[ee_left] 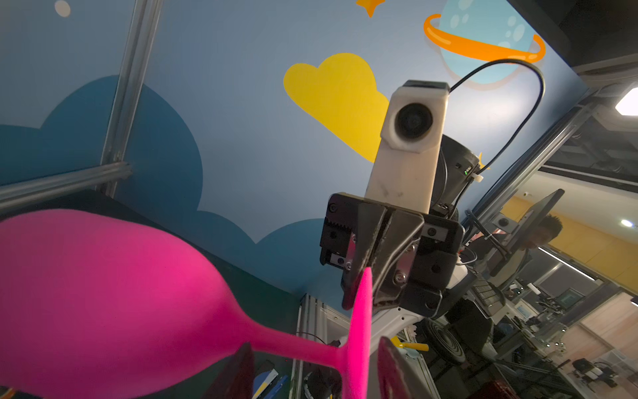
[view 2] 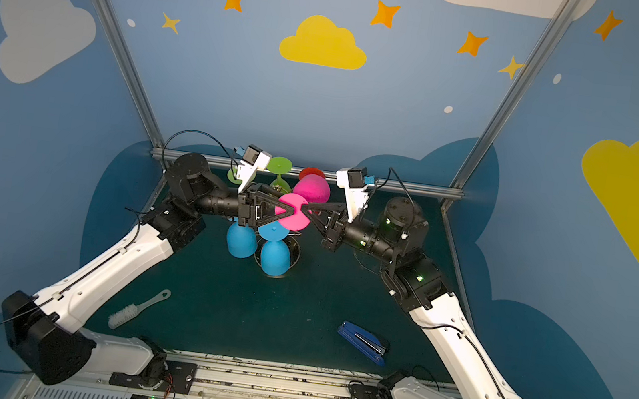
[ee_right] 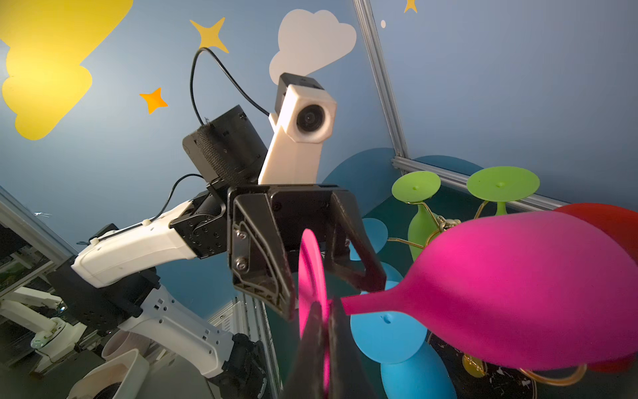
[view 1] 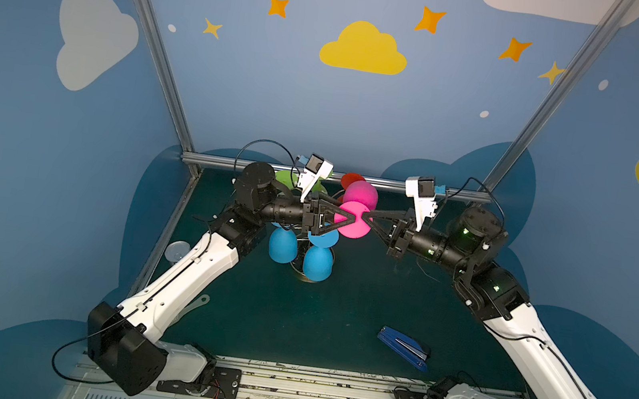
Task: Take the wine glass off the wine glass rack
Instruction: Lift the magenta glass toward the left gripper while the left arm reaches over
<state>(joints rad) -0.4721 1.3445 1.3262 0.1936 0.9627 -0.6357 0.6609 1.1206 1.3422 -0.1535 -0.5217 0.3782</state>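
Note:
The pink wine glass (view 1: 353, 224) lies on its side in the air above the wine glass rack (ee_right: 445, 222), with its bowl (ee_right: 518, 286) toward the back wall. My right gripper (ee_right: 324, 307) is shut on the rim of its round foot (ee_right: 310, 269). My left gripper (ee_left: 315, 343) faces it from the other side, open. One of its fingers (ee_left: 238, 373) is beside the stem and the other is past the foot, and neither touches the glass. In both top views the two grippers, left (view 1: 349, 217) and right (view 1: 368, 217), meet tip to tip at the foot.
Blue glasses (view 1: 282, 246), green glasses (ee_right: 416, 186) and a red one (view 1: 350, 179) hang on the rack, close under and behind the grippers. On the dark mat lie a blue stapler (view 1: 405, 348) at the front right and a brush (view 2: 135, 308) at the front left. A metal rail (view 1: 461, 194) runs along the back.

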